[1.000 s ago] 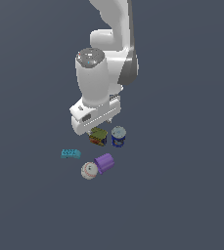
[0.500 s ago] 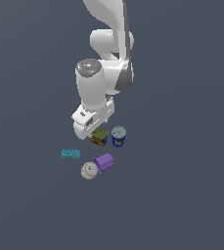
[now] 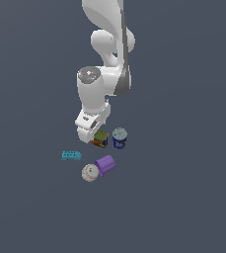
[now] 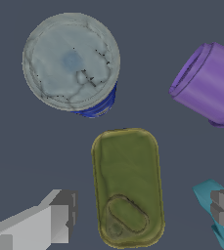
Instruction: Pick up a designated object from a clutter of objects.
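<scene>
The rectangular tin (image 4: 128,185), olive-yellow on top, lies flat between my two fingers in the wrist view. In the exterior view the tin (image 3: 101,139) sits just below the hand, partly hidden by it. My gripper (image 4: 143,215) is open, one finger on each side of the tin and apart from it. In the exterior view the gripper (image 3: 91,136) hangs low over the clutter, and its fingertips are hard to make out there.
A round blue can (image 3: 119,138) with a pale lid (image 4: 72,61) stands beside the tin. A purple cup (image 3: 105,165) lies on its side (image 4: 211,88) next to a white baseball (image 3: 89,172). A cyan brick (image 3: 71,155) lies toward the exterior view's left.
The arm has come down toward the tin; the hand is now lower and closer over it. The objects have not moved.
</scene>
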`<act>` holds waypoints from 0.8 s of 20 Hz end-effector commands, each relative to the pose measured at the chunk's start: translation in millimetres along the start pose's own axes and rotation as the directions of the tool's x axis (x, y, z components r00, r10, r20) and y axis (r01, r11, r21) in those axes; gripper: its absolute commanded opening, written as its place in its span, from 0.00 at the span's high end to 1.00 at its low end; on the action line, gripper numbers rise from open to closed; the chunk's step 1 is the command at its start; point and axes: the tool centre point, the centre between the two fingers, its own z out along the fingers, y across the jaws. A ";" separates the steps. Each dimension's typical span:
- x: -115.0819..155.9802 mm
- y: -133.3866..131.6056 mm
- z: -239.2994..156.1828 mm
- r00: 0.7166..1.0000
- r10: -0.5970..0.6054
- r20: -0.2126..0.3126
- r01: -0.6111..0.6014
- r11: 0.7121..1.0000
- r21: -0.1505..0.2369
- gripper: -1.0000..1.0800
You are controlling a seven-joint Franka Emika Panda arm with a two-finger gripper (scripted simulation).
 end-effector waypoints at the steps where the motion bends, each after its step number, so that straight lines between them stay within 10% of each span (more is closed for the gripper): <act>1: -2.6 -2.2 4.7 0.999 -0.036 -0.001 0.036 0.999 -0.002 0.04; 16: -7.2 -6.0 16.8 0.996 -0.091 -0.001 0.091 0.996 -0.003 0.04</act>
